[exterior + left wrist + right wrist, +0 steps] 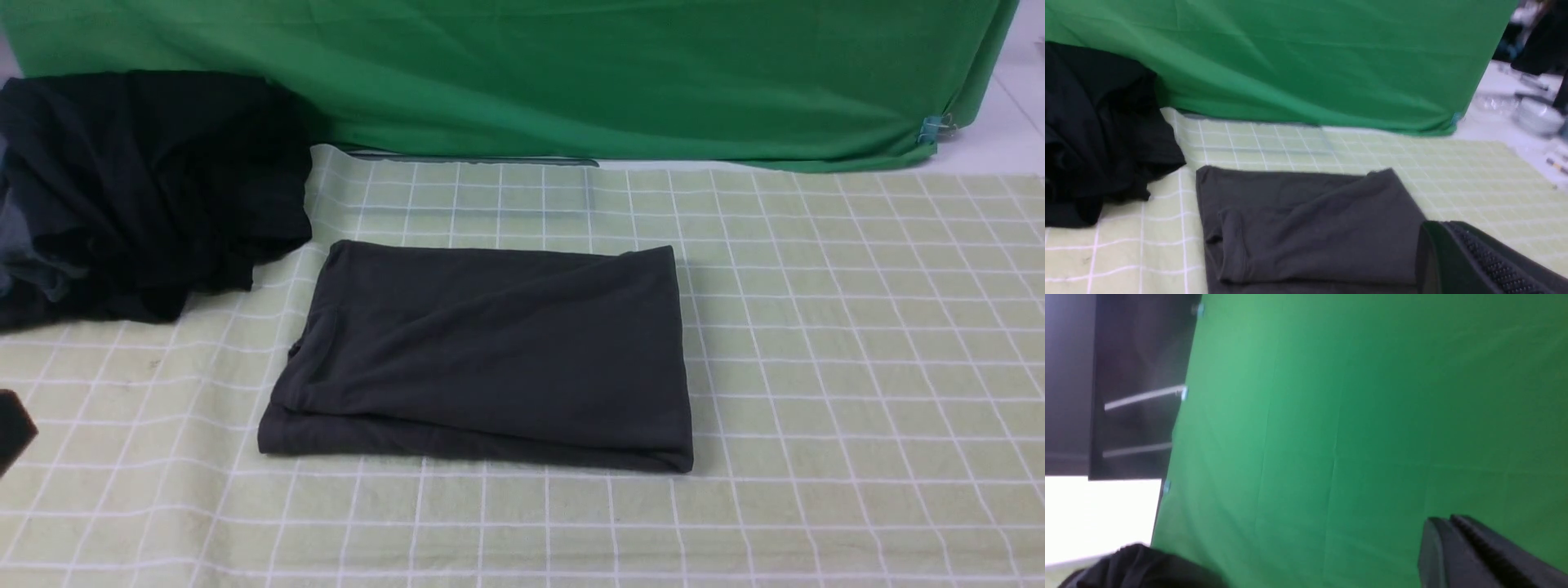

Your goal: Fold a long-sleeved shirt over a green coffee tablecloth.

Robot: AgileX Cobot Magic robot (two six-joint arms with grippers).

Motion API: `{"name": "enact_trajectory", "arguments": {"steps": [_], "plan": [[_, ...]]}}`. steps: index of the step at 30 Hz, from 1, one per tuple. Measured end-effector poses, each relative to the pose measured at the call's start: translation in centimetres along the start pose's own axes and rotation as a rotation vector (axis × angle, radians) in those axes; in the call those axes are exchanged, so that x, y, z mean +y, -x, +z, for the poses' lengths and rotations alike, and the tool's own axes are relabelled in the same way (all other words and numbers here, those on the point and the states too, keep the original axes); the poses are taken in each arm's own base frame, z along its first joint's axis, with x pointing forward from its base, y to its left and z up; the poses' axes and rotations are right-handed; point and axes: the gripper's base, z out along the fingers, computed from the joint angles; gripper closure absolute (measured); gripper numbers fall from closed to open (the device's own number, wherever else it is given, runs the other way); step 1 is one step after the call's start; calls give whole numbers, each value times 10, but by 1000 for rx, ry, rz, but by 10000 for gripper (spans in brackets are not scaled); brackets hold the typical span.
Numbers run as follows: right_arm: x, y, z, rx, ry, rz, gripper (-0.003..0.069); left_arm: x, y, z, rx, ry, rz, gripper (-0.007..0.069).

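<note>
Across the middle of the green coffee tablecloth [816, 327], a bit toward the left, lies the long-sleeved shirt [490, 351]. It is dark grey and folded into a wide, flat shape. One strip of it peeks out along the near side, and another part shows along the far side. The left end is bumpy, with small folds, and the right end is straighter. The cloth has thin white lines that make little squares, and it ripples near the left side.

At the far left sits a big heap of black clothes [155, 188]. It is near the shirt, and a narrow piece of the tablecloth shows between them. Behind everything hangs a plain deep-green cloth [571, 82], with a small blue clip [931, 129] at its right end. To the right of the shirt, the tablecloth is wide and bare, and more of it shows on the near side.

The left gripper [1447, 224] is closed, with its tips together and nothing held. The right gripper [1449, 520] is closed too, and it holds nothing. It is away from the shirt, and its wrist view shows mostly the green cloth and some black clothes.
</note>
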Motion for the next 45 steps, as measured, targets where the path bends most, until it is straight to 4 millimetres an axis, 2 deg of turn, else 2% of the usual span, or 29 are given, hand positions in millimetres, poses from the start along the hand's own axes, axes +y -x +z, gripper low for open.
{"name": "enact_trajectory", "arguments": {"steps": [4, 9, 23, 31, 35, 40, 43, 44, 45], "plan": [[0, 4, -11, -76, -8, 0, 627, 3, -1, 2, -103, -6, -41, 627], [-1, 5, -13, -98, -10, -1, 601, 3, 5, 2, -175, -5, -45, 625], [0, 4, -13, -82, -9, -1, 563, 5, 5, 2, -177, 21, 30, 624], [0, 4, -13, -82, -9, -2, 543, 9, 5, 1, -168, 88, 276, 623], [0, 4, -13, -82, -9, -2, 536, 11, 3, 1, -174, 121, 314, 623], [0, 4, -13, -81, -8, -2, 529, 24, -27, 3, -154, 216, 310, 623], [0, 4, -13, -81, -8, -2, 522, 42, -74, 10, -82, 284, 304, 623], [0, 4, -13, -81, -8, -2, 522, 43, -77, 10, -77, 287, 303, 623], [0, 4, -13, -81, -8, -2, 520, 50, -96, 14, -33, 298, 301, 623]]}}
